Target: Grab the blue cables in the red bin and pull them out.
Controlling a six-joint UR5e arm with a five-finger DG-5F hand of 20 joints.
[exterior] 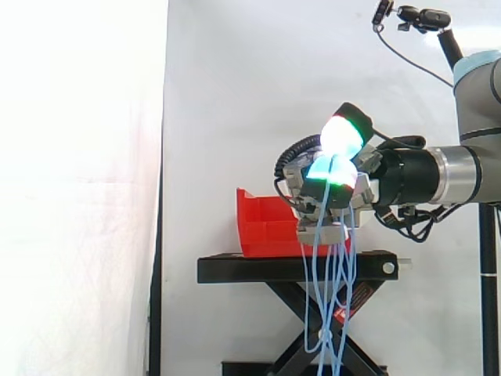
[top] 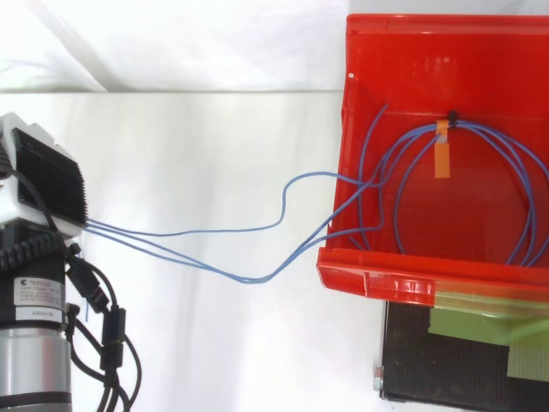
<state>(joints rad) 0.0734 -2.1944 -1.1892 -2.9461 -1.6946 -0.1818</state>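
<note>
My hand (exterior: 335, 194) hovers in front of the red bin (exterior: 262, 223), well clear of the black stand (exterior: 250, 269). Its fingers are curled, pads glowing cyan and green, and they are shut on a bunch of thin blue cables (exterior: 329, 298). The cables hang in long loops below the hand, in front of the stand. From above, the hand (top: 43, 184) is at the far left, and several blue strands (top: 257, 278) stretch from it across to the bin's left rim. A coil of the cables (top: 515, 172), tied with an orange tag (top: 443, 156), lies inside the bin.
The bin sits on a black scissor stand with green tape (top: 480, 328) on its top. A white curtain hangs behind. A camera on a black arm (exterior: 423, 17) stands at the upper right, above the robot arm.
</note>
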